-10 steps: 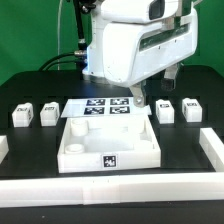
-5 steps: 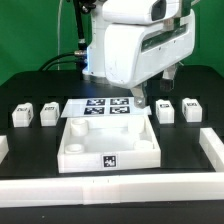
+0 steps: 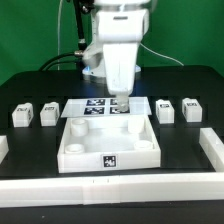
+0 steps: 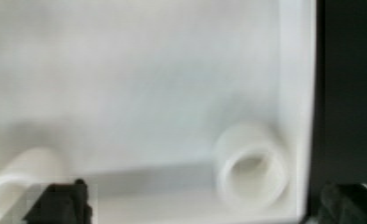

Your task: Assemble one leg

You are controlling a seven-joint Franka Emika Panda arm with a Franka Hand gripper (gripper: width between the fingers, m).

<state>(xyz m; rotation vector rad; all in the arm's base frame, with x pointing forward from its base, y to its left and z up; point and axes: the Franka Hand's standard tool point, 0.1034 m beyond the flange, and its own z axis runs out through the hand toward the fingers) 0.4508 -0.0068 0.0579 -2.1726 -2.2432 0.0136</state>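
Several small white legs with markers stand on the black table: two at the exterior view's left (image 3: 22, 115) (image 3: 48, 113) and two at its right (image 3: 166, 110) (image 3: 192, 108). The large white square panel (image 3: 84, 150) with round corner sockets lies in the middle. My gripper (image 3: 120, 102) points down over the panel's back edge, apart from every leg. In the wrist view the gripper (image 4: 210, 205) is open and empty. Its dark fingertips (image 4: 63, 200) stand wide apart over the panel (image 4: 144, 90), with a round socket (image 4: 251, 172) between them.
The marker board (image 3: 92, 106) lies just behind the panel, partly under the gripper. White rails border the table at the exterior view's left (image 3: 3, 148), right (image 3: 212, 148) and front (image 3: 110, 188). Black cables hang behind the arm.
The arm has swung toward the exterior view's left and turned its wrist. The gripper went from near the right legs to over the panel's back edge.
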